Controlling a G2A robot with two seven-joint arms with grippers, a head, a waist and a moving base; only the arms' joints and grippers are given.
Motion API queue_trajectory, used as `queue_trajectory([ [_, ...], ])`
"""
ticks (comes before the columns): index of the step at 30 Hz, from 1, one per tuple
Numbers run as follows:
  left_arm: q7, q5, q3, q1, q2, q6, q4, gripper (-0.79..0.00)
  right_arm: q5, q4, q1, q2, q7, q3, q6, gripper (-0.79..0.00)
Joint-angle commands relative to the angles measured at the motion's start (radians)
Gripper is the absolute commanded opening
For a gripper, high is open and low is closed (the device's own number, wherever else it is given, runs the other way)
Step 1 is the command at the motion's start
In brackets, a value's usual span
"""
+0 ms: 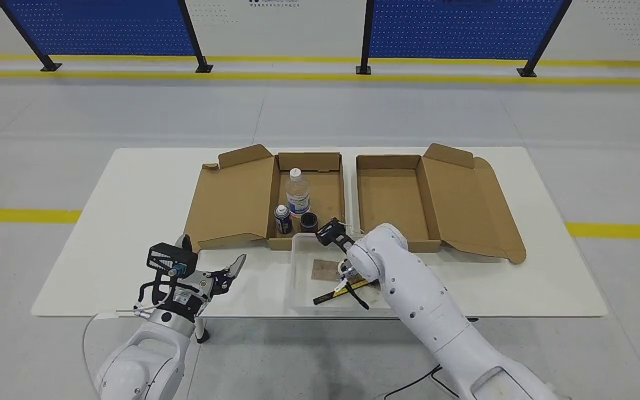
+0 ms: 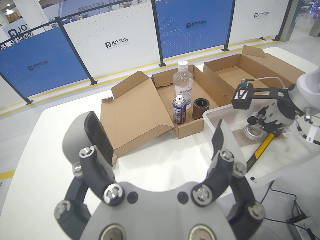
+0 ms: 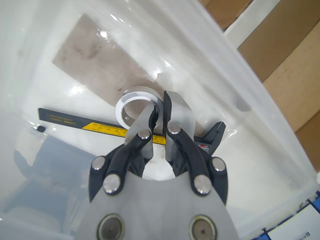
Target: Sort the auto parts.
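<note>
The claw [image 3: 160, 113] pinches the rim of a shiny metal ring [image 3: 136, 93], with one finger inside it. A black and yellow ruler [image 3: 75, 122] lies under the claw, in a white tub [image 3: 200, 58].

Bottle [image 1: 297, 190], can [image 1: 283, 218], bushing [image 1: 308, 221] in left box [image 1: 327, 170]; right box [image 1: 390, 200] beside it. Bin [image 1: 297, 272] in front, ring [image 3: 136, 93] and caliper [image 3: 75, 122] inside.
</note>
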Motion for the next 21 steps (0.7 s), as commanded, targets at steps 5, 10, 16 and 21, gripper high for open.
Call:
queue_trajectory([
  [5,0.000,0.000,0.000,0.000,0.000,0.000,0.000,0.000,0.040,-0.180,-0.072,0.023,0.020,0.087,0.016,-0.785],
  [10,0.000,0.000,0.000,0.000,0.000,0.000,0.000,0.000,0.188,-0.333,-0.150,0.037,-0.013,0.200,0.062,-0.785],
  [16,0.000,0.000,0.000,0.000,0.000,0.000,0.000,0.000,0.371,-0.403,-0.212,0.047,-0.027,0.281,0.079,-0.785],
  [21,0.000,0.000,0.000,0.000,0.000,0.000,0.000,0.000,0.503,-0.392,-0.229,0.049,-0.044,0.316,0.099,-0.785],
])
